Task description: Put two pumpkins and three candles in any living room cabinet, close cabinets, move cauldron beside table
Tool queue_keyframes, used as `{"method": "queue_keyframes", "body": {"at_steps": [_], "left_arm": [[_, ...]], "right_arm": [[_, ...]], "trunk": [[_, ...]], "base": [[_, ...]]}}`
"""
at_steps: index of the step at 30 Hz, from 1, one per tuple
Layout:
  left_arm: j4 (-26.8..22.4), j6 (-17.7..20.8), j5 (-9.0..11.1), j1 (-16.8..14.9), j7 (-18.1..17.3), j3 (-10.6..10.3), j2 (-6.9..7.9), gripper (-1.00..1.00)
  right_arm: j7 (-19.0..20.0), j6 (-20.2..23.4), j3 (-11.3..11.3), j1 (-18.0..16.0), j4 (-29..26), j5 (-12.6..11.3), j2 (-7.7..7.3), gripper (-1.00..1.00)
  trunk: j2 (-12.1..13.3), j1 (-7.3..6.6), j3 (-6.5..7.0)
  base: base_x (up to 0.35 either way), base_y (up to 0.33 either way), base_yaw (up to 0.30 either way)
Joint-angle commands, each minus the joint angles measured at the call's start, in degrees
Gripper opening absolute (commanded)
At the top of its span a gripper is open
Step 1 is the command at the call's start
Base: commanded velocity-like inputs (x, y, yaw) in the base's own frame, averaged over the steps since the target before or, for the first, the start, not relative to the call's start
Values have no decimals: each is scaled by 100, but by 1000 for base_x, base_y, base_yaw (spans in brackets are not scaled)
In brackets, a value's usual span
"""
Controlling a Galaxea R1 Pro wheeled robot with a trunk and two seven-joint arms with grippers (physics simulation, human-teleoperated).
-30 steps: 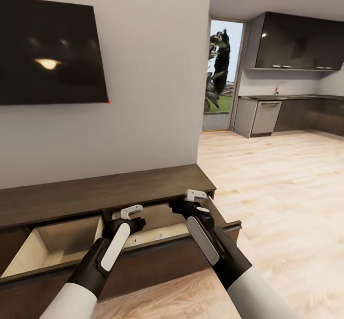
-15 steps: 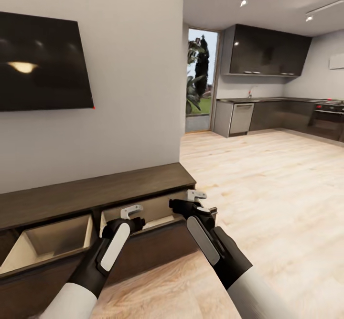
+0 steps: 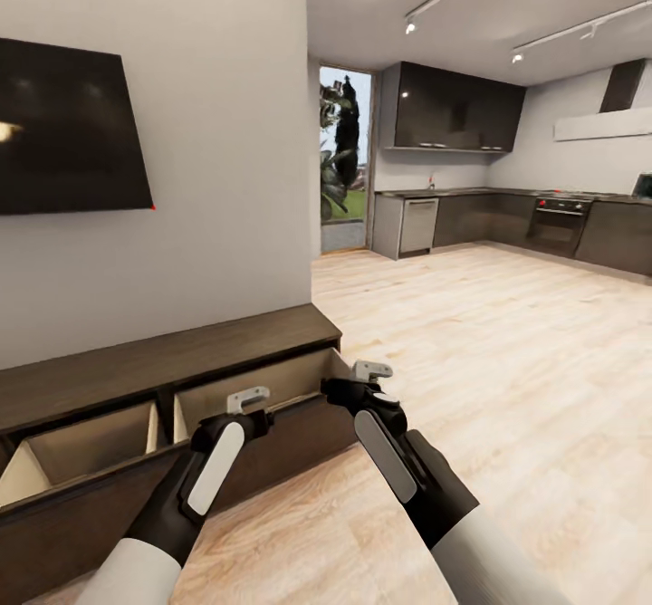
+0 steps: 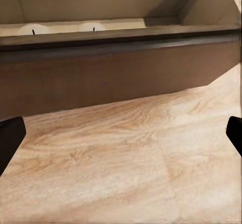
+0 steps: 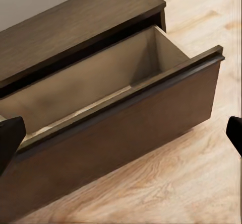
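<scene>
A pale wood floor [image 3: 507,360] runs back to a dark kitchen [image 3: 507,179]. The low cabinet [image 3: 163,360] stands against the grey wall, both drawers pulled out. Left gripper [image 3: 246,398] and right gripper [image 3: 371,371] hover before it, jaws apart. Two white candles [image 4: 91,27] lie inside.

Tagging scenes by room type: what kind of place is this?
Likely an open-plan home, living room running into a kitchen: a wall TV above a low cabinet with both drawers open, wood floor, and kitchen units with an oven at the back.
</scene>
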Motion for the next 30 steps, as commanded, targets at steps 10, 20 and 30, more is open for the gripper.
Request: {"method": "queue_keyframes", "body": {"at_steps": [10,20,30], "left_arm": [[-27,6,50,2,58,-5,4,100],[-27,6,51,4,58,-16,4,100],[-27,6,48,5,58,-15,4,100]], "right_arm": [[-53,8,8,-7,-5,-52,1,100],[-53,8,8,-6,4,-58,-3,100],[-49,8,8,-7,4,-75,-75,100]], "trunk": [[-3,-4,56],[-3,-4,118],[-3,-4,180]], "base": [[-284,202,-220],[-281,77,-221],[-277,1,-221]]}}
